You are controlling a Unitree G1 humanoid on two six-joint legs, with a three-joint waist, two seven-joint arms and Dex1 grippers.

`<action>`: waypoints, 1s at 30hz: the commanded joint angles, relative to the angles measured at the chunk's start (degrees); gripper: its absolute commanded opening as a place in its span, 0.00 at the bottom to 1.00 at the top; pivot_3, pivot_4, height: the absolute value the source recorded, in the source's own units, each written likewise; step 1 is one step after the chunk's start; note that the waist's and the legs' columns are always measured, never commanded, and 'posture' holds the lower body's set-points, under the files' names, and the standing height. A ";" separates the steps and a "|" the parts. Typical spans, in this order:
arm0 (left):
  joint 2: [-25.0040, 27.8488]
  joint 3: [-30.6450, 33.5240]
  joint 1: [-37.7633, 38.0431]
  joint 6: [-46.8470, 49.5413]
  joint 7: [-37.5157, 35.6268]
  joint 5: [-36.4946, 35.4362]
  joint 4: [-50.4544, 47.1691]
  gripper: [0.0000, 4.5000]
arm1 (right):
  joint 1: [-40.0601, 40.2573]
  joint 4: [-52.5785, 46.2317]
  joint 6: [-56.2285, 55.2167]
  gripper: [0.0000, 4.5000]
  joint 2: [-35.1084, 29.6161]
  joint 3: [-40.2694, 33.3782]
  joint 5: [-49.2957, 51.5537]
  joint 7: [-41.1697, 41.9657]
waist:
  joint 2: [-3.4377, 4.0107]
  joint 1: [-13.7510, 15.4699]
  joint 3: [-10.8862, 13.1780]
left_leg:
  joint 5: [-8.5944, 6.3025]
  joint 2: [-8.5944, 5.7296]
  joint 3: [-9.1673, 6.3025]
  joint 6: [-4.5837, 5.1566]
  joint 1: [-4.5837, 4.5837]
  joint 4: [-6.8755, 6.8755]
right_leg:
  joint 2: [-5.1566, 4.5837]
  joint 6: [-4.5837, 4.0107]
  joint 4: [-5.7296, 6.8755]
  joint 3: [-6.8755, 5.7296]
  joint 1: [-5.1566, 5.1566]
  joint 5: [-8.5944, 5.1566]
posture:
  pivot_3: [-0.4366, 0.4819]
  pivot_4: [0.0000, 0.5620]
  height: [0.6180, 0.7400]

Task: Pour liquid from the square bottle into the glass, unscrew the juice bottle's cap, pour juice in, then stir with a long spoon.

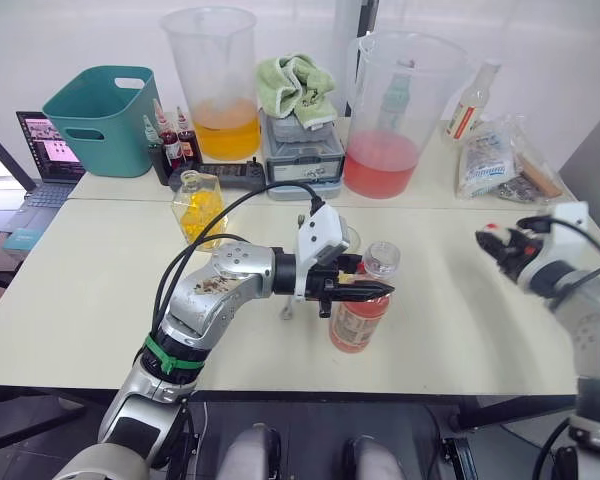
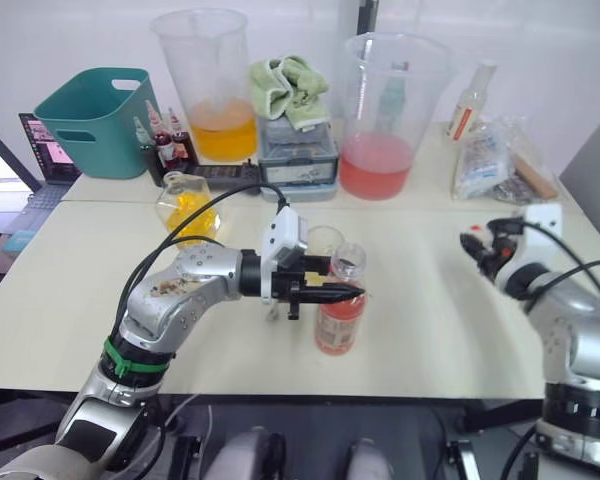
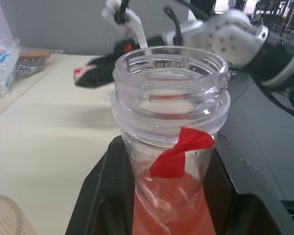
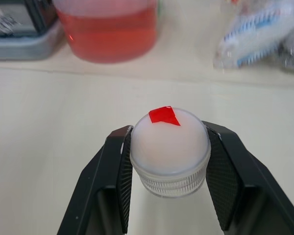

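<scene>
Currently the left gripper (image 1: pixel 365 291) is clamped on the neck of the juice bottle (image 1: pixel 358 318), which stands upright and uncapped near the table's (image 1: pixel 80 300) front edge; the glass (image 2: pixel 324 243) sits just behind it; the right gripper (image 4: pixel 169 161) grips the white cap (image 4: pixel 170 149), well apart; the square bottle (image 1: pixel 199 207) stands further back.
</scene>
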 commanded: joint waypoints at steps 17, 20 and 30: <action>2.10 1.39 1.99 2.53 3.35 -2.37 -6.88 0.34 | -1.19 12.41 -12.61 0.35 6.86 3.62 -8.10 -7.39 | 0.14 -1.26 0.06 | 0.11 -0.01 0.21 -0.18 0.01 -0.07 | 0.18 0.04 0.09 0.67 -0.22 -0.02 | 0.48 0.27 0.97; 2.19 1.35 2.20 2.55 3.49 -2.62 -7.06 0.34 | -1.19 11.06 -12.35 0.72 6.79 2.90 -6.64 -6.25 | 0.14 -1.28 0.06 | 0.03 -0.01 0.22 -0.04 0.01 -0.07 | 0.24 0.04 0.09 0.83 -0.24 -0.03 | 0.48 0.27 0.97; 2.52 2.35 2.34 3.54 3.82 -4.56 -7.69 0.34 | -5.59 -8.20 -1.27 1.00 2.20 5.66 -3.34 -2.75 | 0.15 -1.29 0.05 | 0.03 0.01 0.45 -0.05 -0.04 -0.10 | 0.29 0.05 0.20 1.18 -0.54 -0.03 | 0.48 0.27 0.97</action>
